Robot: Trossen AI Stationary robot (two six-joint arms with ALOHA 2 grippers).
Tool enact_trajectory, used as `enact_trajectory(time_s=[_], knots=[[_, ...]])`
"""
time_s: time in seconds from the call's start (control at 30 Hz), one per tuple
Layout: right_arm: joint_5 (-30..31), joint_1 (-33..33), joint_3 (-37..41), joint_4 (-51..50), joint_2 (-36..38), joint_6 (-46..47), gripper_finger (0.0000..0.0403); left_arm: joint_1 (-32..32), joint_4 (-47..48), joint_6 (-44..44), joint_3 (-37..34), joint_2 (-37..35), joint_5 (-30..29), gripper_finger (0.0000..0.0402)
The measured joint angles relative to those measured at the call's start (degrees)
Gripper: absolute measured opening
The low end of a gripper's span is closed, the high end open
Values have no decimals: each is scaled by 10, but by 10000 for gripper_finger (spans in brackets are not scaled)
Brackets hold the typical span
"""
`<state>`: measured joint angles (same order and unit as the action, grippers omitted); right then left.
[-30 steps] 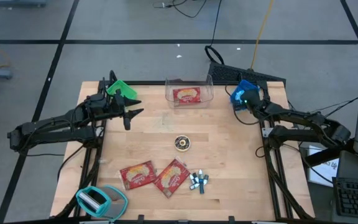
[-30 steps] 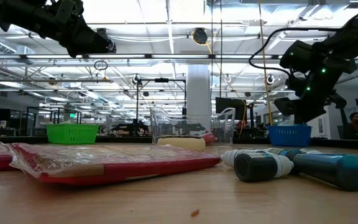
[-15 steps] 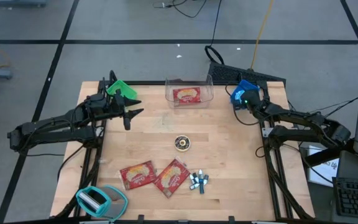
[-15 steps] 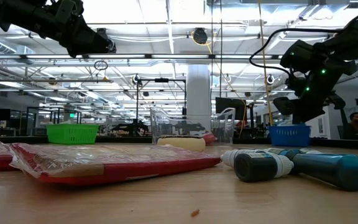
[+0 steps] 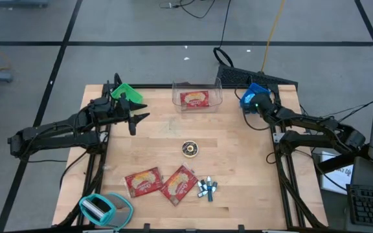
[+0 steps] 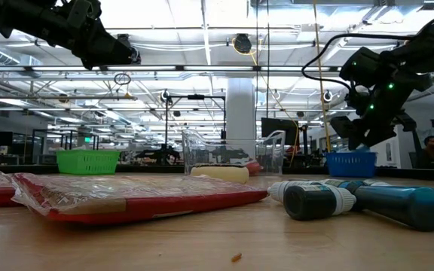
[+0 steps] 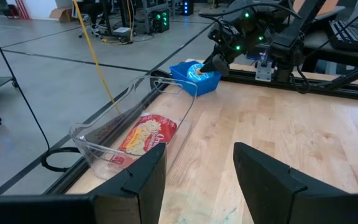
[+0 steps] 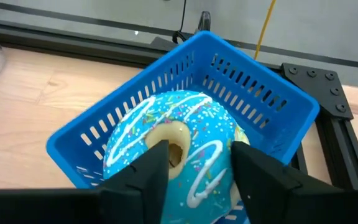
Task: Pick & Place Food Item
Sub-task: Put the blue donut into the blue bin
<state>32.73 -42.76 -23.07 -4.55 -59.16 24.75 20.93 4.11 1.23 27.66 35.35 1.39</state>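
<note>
Table (image 5: 238, 162) is pale smooth wood. Blue basket (image 8: 272, 106) is slatted matt plastic, the bin (image 7: 135, 118) clear glossy plastic, and the donut (image 8: 185, 146) probably glossy plastic.

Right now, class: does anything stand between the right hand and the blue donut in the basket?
Nothing visible does. The right hand hangs right over the blue donut in the blue basket, fingers open on either side of its hole.

The doughnut (image 8: 179, 149) has blue icing with white stripes and small coloured sprinkles; it lies in a blue basket (image 8: 272, 102) on the light wooden tabletop (image 5: 238, 162).
</note>
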Motion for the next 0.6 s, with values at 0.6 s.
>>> enact_trajectory(time_s=[0.6], knots=[[0,5,0,35,5,19,182,0,0,0,0,0,0,186]])
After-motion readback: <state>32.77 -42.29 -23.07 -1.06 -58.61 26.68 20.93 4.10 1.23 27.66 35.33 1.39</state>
